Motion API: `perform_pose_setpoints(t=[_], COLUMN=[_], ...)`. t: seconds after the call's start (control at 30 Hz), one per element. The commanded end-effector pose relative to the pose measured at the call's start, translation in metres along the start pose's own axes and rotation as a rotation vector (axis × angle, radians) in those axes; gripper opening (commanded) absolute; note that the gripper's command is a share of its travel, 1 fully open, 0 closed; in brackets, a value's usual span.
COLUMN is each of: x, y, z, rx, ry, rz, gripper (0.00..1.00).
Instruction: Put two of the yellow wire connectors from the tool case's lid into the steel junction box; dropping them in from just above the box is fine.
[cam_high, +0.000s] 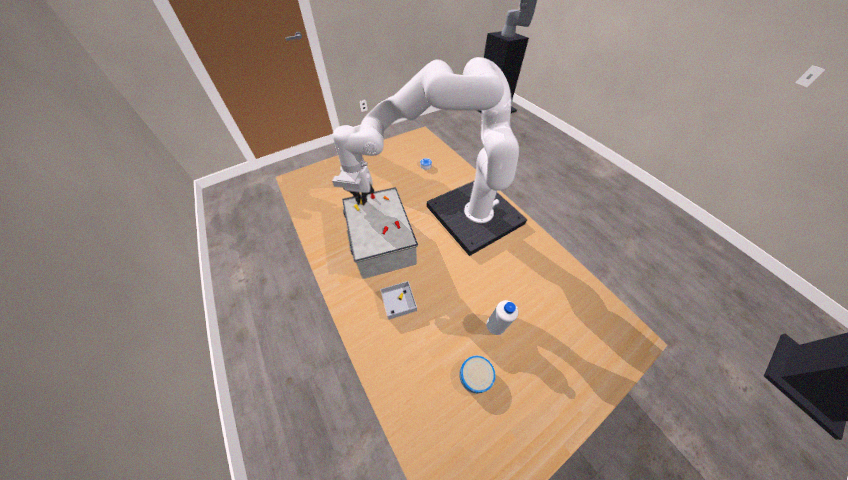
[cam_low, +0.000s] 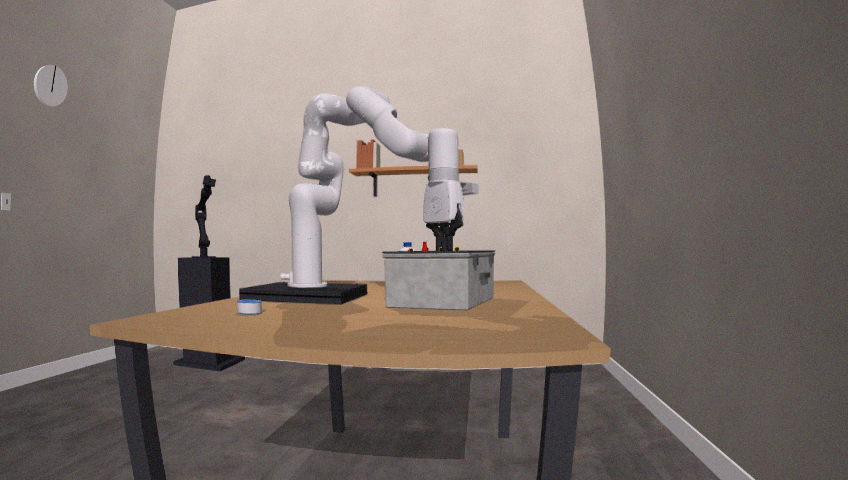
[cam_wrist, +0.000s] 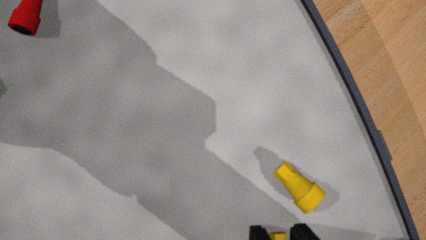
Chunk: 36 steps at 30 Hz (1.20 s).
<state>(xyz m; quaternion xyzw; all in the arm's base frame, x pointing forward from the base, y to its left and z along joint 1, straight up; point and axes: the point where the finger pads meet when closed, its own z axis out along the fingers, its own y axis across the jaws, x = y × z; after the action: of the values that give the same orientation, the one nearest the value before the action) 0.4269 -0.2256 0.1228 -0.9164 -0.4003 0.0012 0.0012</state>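
The grey tool case (cam_high: 386, 261) (cam_low: 438, 279) (cam_wrist: 250, 75) stands on the table with its lid (cam_high: 371, 237) shut. My gripper (cam_high: 359, 201) (cam_low: 444, 245) (cam_wrist: 278, 234) is down at the lid's far left corner, shut on a yellow wire connector (cam_wrist: 278, 235). Only its tip shows between the black fingers in the wrist view. Another yellow connector (cam_wrist: 299, 186) (cam_high: 357, 207) lies on its side on the lid close beside the fingers. Red connectors (cam_high: 396, 224) (cam_wrist: 26, 16) and an orange one (cam_high: 386, 198) also lie on the lid. The steel junction box (cam_high: 392, 306) sits in front of the case with a yellow connector (cam_high: 402, 293) inside.
A white bottle with a blue cap (cam_high: 502, 317) and a round blue-rimmed dish (cam_high: 477, 374) stand on the near part of the table. A small blue item (cam_high: 425, 162) (cam_low: 249, 306) lies near the arm's black base (cam_high: 476, 223). The lid's edge is close to the fingers.
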Motion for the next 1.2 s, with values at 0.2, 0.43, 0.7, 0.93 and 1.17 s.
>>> perform_pose_setpoints(t=[0.2,0.43,0.7,0.93,1.17], x=[0.0,0.0,0.0,0.0,0.0], y=[0.001,0.001,0.001,0.001,0.001], z=[-0.002,-0.002,-0.005,-0.02,-0.053], rx=[-0.004,-0.004,-0.004,-0.004,-0.004], ry=[0.001,0.001,0.001,0.001,0.001], rz=[0.0,0.0,0.0,0.0,0.0], gripper=[0.03,0.03,0.03,0.03,0.03])
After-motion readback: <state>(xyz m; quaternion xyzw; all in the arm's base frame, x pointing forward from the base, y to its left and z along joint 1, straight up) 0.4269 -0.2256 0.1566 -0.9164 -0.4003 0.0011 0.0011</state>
